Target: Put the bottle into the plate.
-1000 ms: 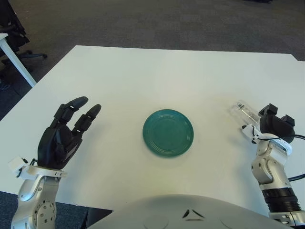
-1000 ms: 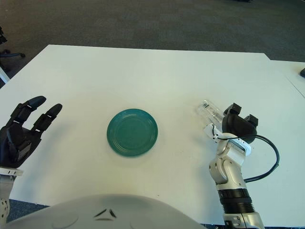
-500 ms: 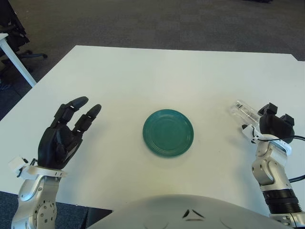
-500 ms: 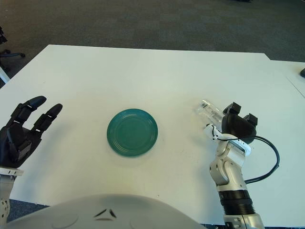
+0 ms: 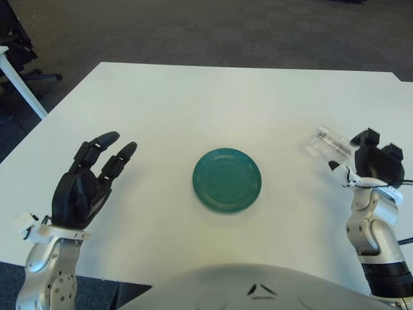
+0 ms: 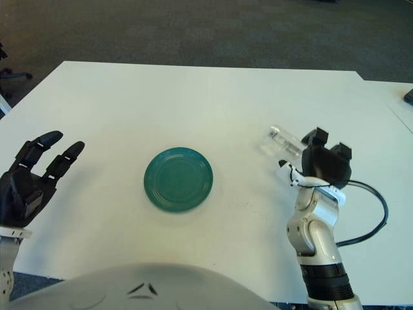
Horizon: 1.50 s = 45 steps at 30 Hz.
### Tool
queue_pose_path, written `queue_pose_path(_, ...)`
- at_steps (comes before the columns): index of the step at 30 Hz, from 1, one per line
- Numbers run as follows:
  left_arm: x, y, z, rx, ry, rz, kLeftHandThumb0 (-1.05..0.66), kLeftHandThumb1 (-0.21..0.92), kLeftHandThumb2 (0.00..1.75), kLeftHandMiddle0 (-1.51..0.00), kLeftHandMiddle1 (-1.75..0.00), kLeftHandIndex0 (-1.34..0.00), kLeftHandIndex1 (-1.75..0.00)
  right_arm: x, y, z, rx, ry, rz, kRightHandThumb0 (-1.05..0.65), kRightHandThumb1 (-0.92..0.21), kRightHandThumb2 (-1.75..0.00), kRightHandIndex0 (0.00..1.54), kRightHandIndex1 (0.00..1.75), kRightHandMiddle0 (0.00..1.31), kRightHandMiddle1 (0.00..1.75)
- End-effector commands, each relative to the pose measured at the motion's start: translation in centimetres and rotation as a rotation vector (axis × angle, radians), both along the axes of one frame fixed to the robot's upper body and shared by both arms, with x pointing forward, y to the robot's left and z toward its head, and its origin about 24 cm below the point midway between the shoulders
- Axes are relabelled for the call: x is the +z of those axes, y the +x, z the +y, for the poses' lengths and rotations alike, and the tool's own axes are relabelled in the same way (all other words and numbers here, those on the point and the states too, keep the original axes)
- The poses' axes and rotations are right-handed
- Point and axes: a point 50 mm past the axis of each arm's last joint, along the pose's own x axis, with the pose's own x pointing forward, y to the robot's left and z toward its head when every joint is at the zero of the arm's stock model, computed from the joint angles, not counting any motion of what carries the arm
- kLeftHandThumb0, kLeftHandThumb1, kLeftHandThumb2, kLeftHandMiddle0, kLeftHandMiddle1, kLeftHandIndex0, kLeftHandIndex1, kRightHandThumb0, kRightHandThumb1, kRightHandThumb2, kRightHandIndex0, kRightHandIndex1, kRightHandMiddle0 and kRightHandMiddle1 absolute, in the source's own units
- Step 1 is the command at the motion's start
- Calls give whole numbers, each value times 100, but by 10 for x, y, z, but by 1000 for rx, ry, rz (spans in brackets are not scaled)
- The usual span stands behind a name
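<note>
A round green plate (image 5: pixel 227 179) lies flat at the middle of the white table (image 5: pixel 193 97), with nothing on it. To its right, a clear plastic bottle (image 5: pixel 328 142) lies roughly sideways with its free end pointing left and away from me. My right hand (image 5: pixel 373 161) is shut on its near end and holds it slightly above the tabletop. A hand's width of bare table separates the bottle from the plate's right rim. My left hand (image 5: pixel 90 177) shows left of the plate, fingers spread and holding nothing.
A black cable (image 6: pixel 371 213) loops from my right wrist over the table's right part. The table's far edge meets dark carpet. A second white table's leg (image 5: pixel 19 81) and an office chair's base stand off the left corner.
My right hand has risen and shifted slightly away from me, carrying the bottle up off the table. The left hand and the plate have not moved.
</note>
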Motion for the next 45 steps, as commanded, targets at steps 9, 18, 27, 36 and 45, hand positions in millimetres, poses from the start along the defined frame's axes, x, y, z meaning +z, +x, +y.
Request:
queue_pose_path(9,0,2,0,-4,11,-7,-61,92,48,-41,-29,-9,-110,23,4,13,91,-48,-65,-38,-42,-128,135,175,113,175)
queue_pose_path(18,-1,3,1,-4,11,-7,-61,92,48,-41,-29,-9,-110,35,6,30,176,-90,-102,-38,-41,-130,138,175,115,175)
queue_pose_path(27,-1,5,1,-4,10,-7,-61,92,48,-41,-29,-9,-110,38,12,61,296,-65,-90,-35,-38,-134,137,175,117,175)
queue_pose_path(36,0,4,-1,-5,11,-8,-61,92,48,-41,-29,-9,-110,25,22,105,469,17,-34,-31,-34,-139,134,175,117,175)
queue_pose_path(45,1,3,-3,-6,11,-10,-61,92,48,-41,-29,-9,-110,14,18,136,565,91,12,-32,-35,-142,135,175,117,175)
